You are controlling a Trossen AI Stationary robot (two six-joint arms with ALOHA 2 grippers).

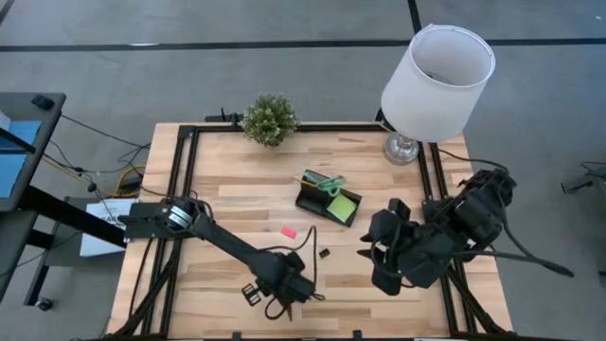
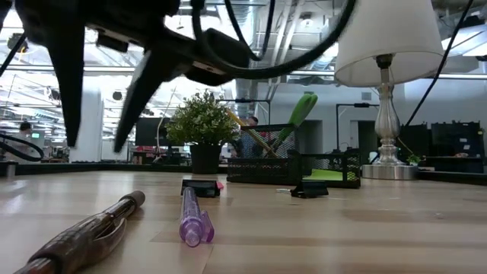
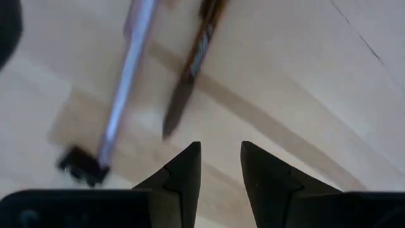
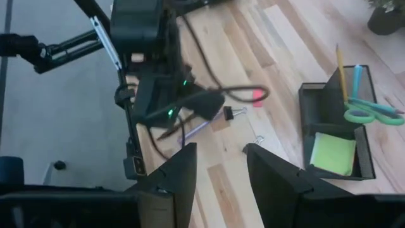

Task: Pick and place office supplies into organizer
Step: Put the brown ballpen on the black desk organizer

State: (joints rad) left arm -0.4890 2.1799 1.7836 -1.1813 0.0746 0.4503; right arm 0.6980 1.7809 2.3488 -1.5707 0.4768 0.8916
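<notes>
The black organizer (image 1: 329, 201) stands mid-table and holds the green-handled scissors (image 4: 370, 113), the lime-green sticky-note pad (image 4: 332, 152), the yellow pencil (image 4: 340, 63) and a teal pen (image 4: 356, 76). A pale purple-pink pen (image 2: 194, 217) and a brown pen (image 2: 84, 236) lie flat side by side near the table's near edge. My left gripper (image 3: 219, 168) hovers open just above them, fingers pointing down, touching nothing. The pink eraser (image 1: 289, 231) and a black binder clip (image 1: 323, 252) lie between the pens and the organizer. My right gripper (image 4: 218, 164) is open, raised right of the organizer.
A small potted plant (image 1: 270, 119) stands at the far edge and a white-shaded lamp (image 1: 436, 76) at the far right corner. A second binder clip (image 3: 82, 166) lies by the purple-pink pen's end. Bare wood lies left of the organizer and along the near edge.
</notes>
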